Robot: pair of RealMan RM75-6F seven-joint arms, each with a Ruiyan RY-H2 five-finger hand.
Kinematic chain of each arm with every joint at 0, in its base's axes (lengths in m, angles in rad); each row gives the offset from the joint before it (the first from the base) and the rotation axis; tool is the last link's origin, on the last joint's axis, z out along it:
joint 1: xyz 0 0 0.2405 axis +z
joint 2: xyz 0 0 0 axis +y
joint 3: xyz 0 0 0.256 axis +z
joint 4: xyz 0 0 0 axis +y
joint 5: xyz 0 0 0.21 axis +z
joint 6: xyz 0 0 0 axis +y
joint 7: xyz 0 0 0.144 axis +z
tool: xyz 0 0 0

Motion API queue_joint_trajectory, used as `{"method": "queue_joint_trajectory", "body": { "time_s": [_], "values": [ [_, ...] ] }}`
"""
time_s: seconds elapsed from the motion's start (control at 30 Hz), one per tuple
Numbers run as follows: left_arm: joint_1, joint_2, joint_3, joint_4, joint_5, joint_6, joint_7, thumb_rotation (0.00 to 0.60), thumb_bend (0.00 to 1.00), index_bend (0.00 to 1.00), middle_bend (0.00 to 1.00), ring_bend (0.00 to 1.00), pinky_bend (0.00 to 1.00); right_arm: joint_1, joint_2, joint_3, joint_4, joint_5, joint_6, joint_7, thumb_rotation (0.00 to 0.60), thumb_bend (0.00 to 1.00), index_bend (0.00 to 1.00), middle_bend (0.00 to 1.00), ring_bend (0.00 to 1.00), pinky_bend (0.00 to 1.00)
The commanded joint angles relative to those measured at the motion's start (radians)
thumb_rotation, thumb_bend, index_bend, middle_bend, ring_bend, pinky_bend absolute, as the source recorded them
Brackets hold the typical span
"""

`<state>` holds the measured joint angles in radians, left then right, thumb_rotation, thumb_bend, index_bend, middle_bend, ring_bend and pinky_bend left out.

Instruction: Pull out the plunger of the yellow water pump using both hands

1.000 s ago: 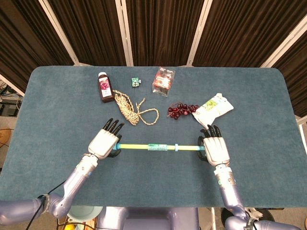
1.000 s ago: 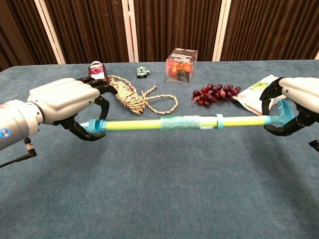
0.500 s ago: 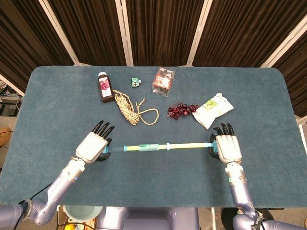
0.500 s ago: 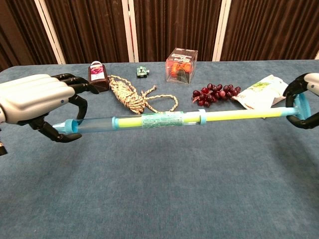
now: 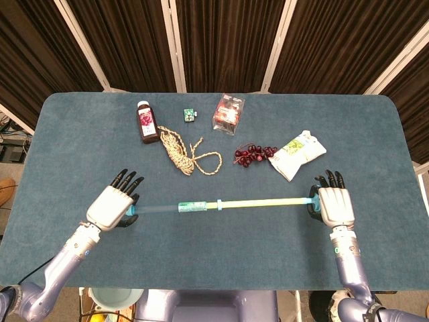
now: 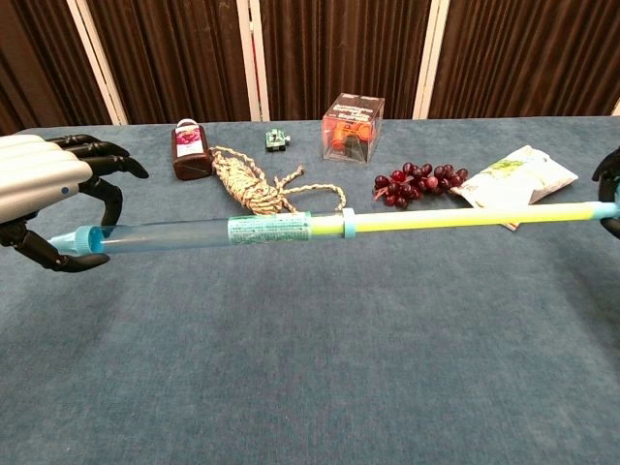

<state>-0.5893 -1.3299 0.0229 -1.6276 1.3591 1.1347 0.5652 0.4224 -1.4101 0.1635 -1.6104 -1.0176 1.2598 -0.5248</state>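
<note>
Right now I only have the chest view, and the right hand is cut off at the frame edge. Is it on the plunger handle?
Observer: Yes. The head view shows the right hand holding the blue handle at the end of the yellow plunger rod.
Operator: Anything close behind that hand?
Observer: The snack bag lies further back on the table, apart from the hand.
Operator: Room further right?
Observer: Yes, bare table shows between that hand and the right edge.

Bare table (image 5: 214, 258) nearside of pump (image 5: 201, 206)
</note>
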Motion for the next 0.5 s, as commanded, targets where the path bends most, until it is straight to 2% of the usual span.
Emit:
{"method": "queue_joint_trajectory", "body": {
  "time_s": [0.03,0.5],
  "values": [
    [0.002,0.010,-0.006,0.001,0.000,0.001,-0.010,0.600,0.43,0.56,0.09,0.00,0.02,-0.003,0.006,0.000,0.006,0.004,-0.002,0.004,0.600,0.49,0.72,0.24,0.06,0.05],
    [0.015,0.032,0.000,-0.007,0.023,-0.001,-0.017,0.600,0.43,0.56,0.09,0.00,0.02,-0.011,0.038,0.010,0.013,0.011,-0.007,0.028,0.600,0.49,0.72,0.24,0.06,0.06]
  ]
}}
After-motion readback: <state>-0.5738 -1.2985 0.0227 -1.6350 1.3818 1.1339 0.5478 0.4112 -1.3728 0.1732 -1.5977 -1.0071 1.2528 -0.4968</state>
